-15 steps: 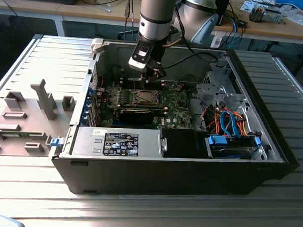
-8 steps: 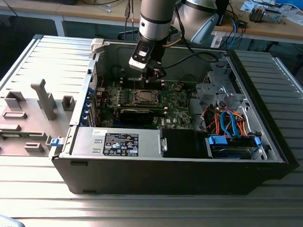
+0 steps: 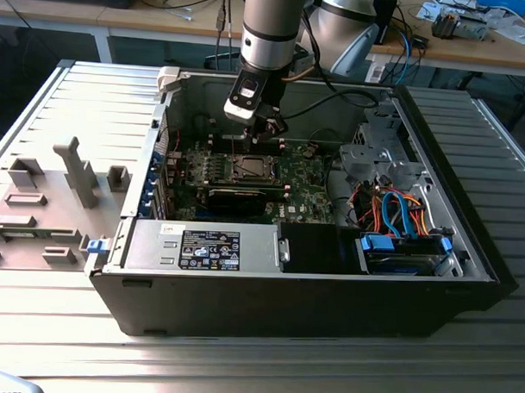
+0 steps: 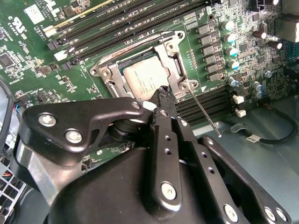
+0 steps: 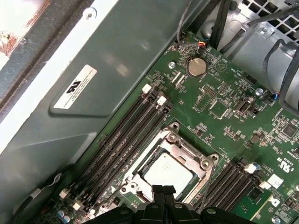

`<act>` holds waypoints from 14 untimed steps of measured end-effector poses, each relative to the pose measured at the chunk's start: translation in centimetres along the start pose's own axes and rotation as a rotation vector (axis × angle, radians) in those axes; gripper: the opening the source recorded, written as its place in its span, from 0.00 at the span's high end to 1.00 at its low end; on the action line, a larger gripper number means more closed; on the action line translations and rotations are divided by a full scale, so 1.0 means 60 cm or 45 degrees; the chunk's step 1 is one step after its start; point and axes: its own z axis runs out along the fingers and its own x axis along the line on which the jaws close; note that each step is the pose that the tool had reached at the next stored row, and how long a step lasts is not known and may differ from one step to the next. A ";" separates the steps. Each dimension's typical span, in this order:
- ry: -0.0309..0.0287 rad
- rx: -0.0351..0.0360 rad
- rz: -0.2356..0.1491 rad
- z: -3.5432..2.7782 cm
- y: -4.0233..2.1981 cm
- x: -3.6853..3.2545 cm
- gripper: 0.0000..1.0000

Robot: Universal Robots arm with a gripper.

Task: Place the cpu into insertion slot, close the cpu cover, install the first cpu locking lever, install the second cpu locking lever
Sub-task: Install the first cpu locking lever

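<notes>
While in slot (image 5: pixel 183 145), cpu (image 5: pixel 167 169) pale silver.

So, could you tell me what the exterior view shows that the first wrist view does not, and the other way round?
Exterior view: the whole open case, the arm, the power supply, blue cables and a grey fixture tray at the exterior view's left.
First wrist view: a coin battery and a white label on the case wall.
Shared: the green motherboard, the cpu seated under the cpu cover, and the gripper close by them.
</notes>
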 end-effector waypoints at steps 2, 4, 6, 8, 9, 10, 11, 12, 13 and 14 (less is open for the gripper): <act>0.0000 0.0000 -0.002 0.000 0.000 0.000 0.89; -0.0001 0.0001 -0.003 0.000 0.000 0.000 0.89; -0.0001 0.0004 -0.006 0.000 0.000 0.000 0.89; -0.0001 0.0003 -0.007 0.000 0.000 0.000 0.89; -0.0001 0.0005 -0.008 0.000 0.000 0.000 0.89; -0.0001 0.0005 -0.009 0.000 0.000 0.000 0.89; -0.0002 0.0006 -0.010 0.000 0.000 0.000 0.89; -0.0001 0.0006 -0.011 0.000 0.000 0.000 0.89; -0.0002 0.0007 -0.011 0.000 0.000 0.000 0.89; -0.0001 0.0008 -0.012 0.000 0.000 0.000 0.89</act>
